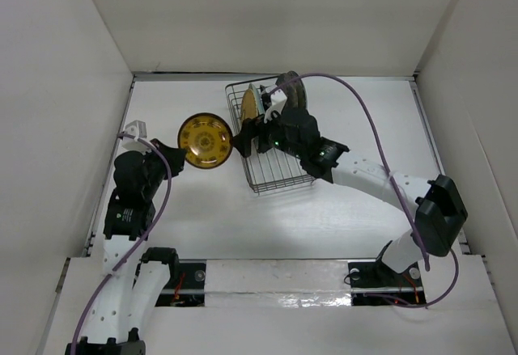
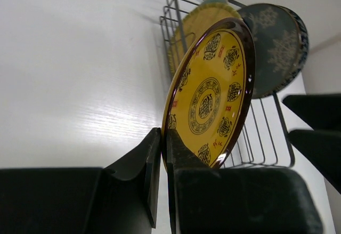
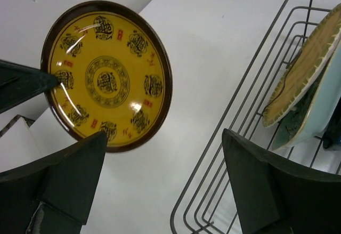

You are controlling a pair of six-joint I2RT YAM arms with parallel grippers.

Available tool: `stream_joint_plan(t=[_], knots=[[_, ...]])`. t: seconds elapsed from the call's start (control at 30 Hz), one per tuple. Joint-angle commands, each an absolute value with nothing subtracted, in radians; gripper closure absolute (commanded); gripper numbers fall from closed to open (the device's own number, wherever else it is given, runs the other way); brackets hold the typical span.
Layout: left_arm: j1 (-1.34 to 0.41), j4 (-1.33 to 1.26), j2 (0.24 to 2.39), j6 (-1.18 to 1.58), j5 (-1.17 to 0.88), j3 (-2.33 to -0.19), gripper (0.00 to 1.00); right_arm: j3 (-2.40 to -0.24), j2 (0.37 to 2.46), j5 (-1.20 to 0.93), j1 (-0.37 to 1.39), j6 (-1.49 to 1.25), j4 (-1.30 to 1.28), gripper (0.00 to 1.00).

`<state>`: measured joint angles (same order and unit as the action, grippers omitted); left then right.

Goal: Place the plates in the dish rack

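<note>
One plate (image 1: pixel 205 140) is just left of the dish rack (image 1: pixel 275 175).

We look straight down from high above the dish rack (image 1: pixel 279 173). Our left wrist view sits tight against the yellow plate (image 2: pixel 210 98), facing the rack just beyond it. Our right wrist view hangs close at the rack's edge, facing that plate. All three views share both.

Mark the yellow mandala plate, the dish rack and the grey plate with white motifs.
yellow mandala plate (image 1: pixel 205 139): top external view, face centre.
dish rack (image 1: pixel 278 174): top external view, bare floor wires.
grey plate (image 2: pixel 274 47): left wrist view, face centre.
</note>
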<state>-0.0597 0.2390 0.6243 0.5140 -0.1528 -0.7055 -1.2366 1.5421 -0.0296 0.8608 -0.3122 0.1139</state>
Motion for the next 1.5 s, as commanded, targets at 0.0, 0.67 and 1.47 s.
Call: stream_joint_plan(t=[0.0,0.67,1.47], knots=[[-0.066,0.131,0.606,0.479,-0.297,-0.695,1.0,-1.308,1.56,-0.121,0.841,-0.322,0.179,0.07],[-0.066,-0.003,0.656,0.468,-0.479,-0.653,0.69,-1.209,1.582,-0.408,0.67,-0.468,0.431,1.0],[-0.077,0.097,0.603,0.393,-0.278,-0.722,0.47,-1.949,1.968,0.807,0.834,0.044,-0.182,1.0]])
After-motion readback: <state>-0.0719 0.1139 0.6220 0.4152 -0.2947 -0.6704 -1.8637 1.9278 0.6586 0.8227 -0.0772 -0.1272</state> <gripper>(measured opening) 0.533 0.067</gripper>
